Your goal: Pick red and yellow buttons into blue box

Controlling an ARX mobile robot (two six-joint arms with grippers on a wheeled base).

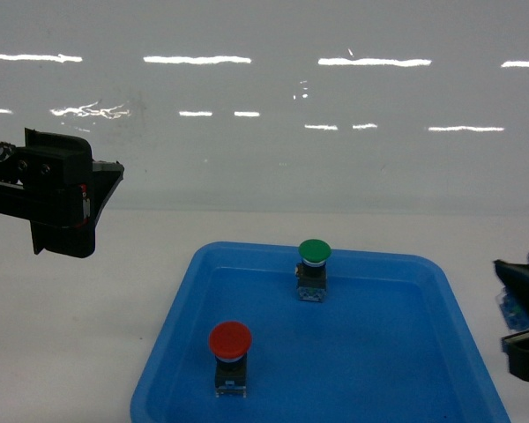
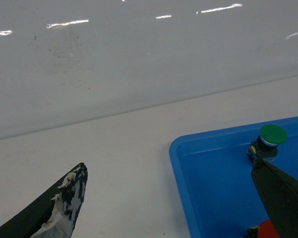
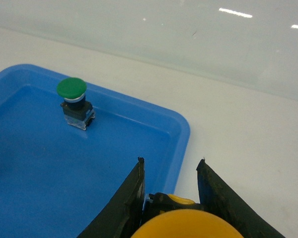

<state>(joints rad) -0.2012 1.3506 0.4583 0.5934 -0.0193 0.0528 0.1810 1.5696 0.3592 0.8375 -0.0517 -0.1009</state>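
Note:
The red button (image 1: 230, 340) stands upright inside the blue box (image 1: 167, 352), near its front left; a sliver of its cap (image 2: 268, 231) shows in the left wrist view. The yellow button (image 3: 187, 224) sits between the fingers of my right gripper (image 3: 171, 161), which is shut on it and hangs over the box's right rim (image 3: 183, 134). In the head view that gripper (image 1: 522, 328) is at the right edge. My left gripper (image 2: 168, 168) is open and holds nothing. It hovers above the table left of the box (image 2: 176, 148), raised at the far left of the head view (image 1: 66, 196).
A green-capped button (image 1: 315, 252) stands inside the box near its back wall (image 3: 72, 89) (image 2: 273, 135). The white table (image 1: 88, 300) surrounds the box. A glossy white wall (image 1: 264, 106) rises close behind.

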